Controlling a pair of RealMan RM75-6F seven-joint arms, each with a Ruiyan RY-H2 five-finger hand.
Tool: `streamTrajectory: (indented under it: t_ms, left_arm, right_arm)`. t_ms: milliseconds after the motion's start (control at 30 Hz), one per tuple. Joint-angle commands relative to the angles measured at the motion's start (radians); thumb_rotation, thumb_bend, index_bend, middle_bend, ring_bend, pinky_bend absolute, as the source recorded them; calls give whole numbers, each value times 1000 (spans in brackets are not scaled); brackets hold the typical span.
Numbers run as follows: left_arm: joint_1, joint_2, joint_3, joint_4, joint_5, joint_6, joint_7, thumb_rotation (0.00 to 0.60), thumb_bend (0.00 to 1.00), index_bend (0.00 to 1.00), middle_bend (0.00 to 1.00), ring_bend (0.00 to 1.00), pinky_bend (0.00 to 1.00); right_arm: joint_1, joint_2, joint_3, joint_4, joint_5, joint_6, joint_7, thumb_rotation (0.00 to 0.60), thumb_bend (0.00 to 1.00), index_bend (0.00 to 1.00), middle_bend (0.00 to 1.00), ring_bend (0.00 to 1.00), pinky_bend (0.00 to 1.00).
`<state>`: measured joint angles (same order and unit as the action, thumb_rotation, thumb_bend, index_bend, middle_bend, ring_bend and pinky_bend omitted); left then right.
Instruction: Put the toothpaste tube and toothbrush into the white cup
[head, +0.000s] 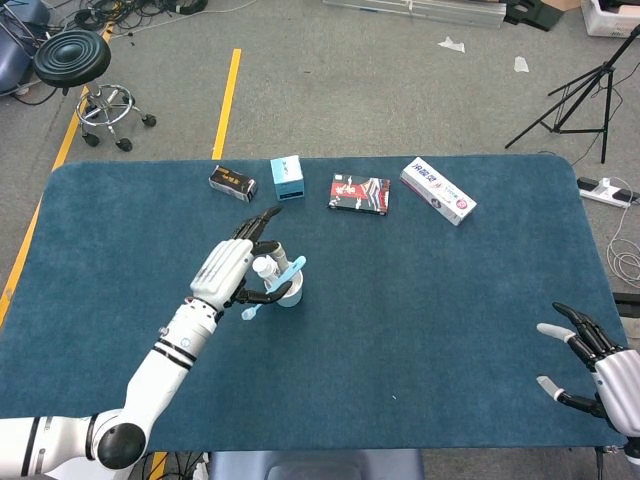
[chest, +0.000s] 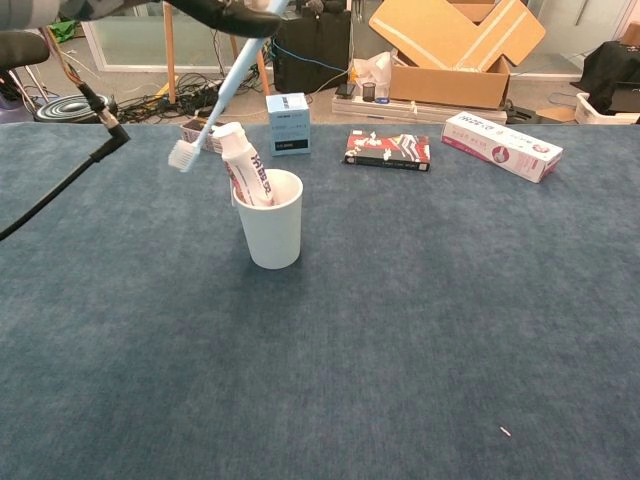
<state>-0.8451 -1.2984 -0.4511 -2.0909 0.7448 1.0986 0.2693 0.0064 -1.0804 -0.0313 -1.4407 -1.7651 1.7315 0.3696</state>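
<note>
Head view first: the left robot hand (head: 232, 270) sits right over the white cup (head: 289, 293) and pinches the light blue toothbrush (head: 272, 288), with the other fingers stretched out toward the far edge of the blue tabletop (head: 450, 300). The brush lies slanted across the cup's mouth, bristle end poking out low on the near-left side, handle end up on the far-right side. The toothpaste tube (head: 265, 270) already stands in the cup, cap end up, leaning left. The right robot hand (head: 592, 358) is way off at the near right corner, well apart from everything, fingers spread and holding nothing. Along the far side there's a row of boxes: a small dark box (head: 232, 182), a light blue box (head: 287, 178), a flat red and black box (head: 360, 193) and a long white toothpaste carton (head: 437, 190).

Chest view: the left robot hand (chest: 225, 10) is only partly in frame at the top, dark fingers clamped on the toothbrush (chest: 222, 92) handle. The brush hangs tilted, bristle head down and to the left, just left of the toothpaste tube (chest: 243, 165) cap and above the white cup (chest: 270, 232) rim, so not inside the cup yet. The tube leans on the left wall of the cup. The right robot hand doesn't show here.
</note>
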Motion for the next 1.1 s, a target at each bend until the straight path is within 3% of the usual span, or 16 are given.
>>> streamTrajectory:
  t_ms: [33, 300, 1100]
  left_arm:
    - [-16, -37, -22, 33, -7, -10, -66, 600, 304, 639, 0, 0, 0]
    - [-33, -113, -61, 126, -23, -12, -205, 600, 304, 642, 0, 0, 0]
    - [-104, -306, -55, 415, 28, -63, -342, 600, 303, 652, 0, 0, 0]
  right_arm:
    - [0, 1, 1, 2, 2, 0, 4, 600, 124, 299, 144, 156, 501]
    - [0, 5, 3, 4, 10, 3, 22, 600, 125, 298, 144, 156, 501]
    - [-9, 10, 5, 21, 15, 28, 66, 600, 125, 298, 145, 156, 501]
